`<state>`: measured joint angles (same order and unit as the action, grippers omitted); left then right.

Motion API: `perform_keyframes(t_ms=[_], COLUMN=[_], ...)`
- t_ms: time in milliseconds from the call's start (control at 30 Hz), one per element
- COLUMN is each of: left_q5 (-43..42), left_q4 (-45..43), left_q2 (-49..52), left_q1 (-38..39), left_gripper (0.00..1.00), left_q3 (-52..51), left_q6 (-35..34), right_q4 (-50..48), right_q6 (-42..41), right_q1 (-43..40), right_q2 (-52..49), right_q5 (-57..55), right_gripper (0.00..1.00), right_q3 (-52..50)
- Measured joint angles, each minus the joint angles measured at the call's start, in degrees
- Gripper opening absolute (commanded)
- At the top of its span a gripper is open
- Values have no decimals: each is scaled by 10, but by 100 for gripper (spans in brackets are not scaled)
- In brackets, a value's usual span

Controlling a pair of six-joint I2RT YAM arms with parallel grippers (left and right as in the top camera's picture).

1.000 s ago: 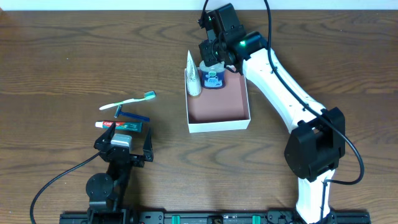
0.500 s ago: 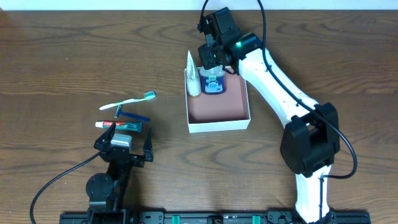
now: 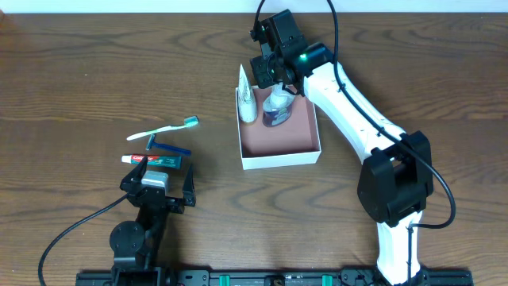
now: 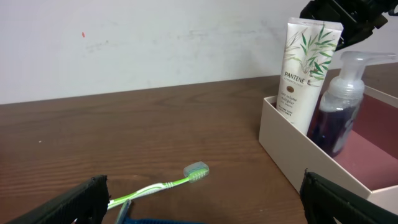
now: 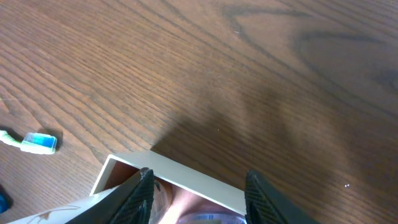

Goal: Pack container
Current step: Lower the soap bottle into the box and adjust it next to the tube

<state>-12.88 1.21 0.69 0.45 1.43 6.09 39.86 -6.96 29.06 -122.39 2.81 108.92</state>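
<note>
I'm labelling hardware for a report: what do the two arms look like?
The right arm has white links, black joints, a green light near the wrist and a black cable alongside. The left arm is all black, trailing a looping cable.

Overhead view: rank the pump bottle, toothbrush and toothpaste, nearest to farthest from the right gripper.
1. pump bottle, in the box, just below the right gripper.
2. toothbrush, well off to the left side.
3. toothpaste, left too, nearer the robot's base.
</note>
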Motion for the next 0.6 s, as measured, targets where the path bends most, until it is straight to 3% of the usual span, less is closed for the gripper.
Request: perform_keyframes(t_ms=[467,600], left_q5=[0,0], left_q4=[0,0], left_q2=[0,0], left_q1=[0,0], left_gripper=[98,98], left_q3=[0,0], left_q6=[0,0], right_q4=[18,56], right_q6=[0,-2], right_q1=[0,0], right_q2=[2,21], right_q5=[0,0], right_gripper=[47,32], right_q3=[0,0])
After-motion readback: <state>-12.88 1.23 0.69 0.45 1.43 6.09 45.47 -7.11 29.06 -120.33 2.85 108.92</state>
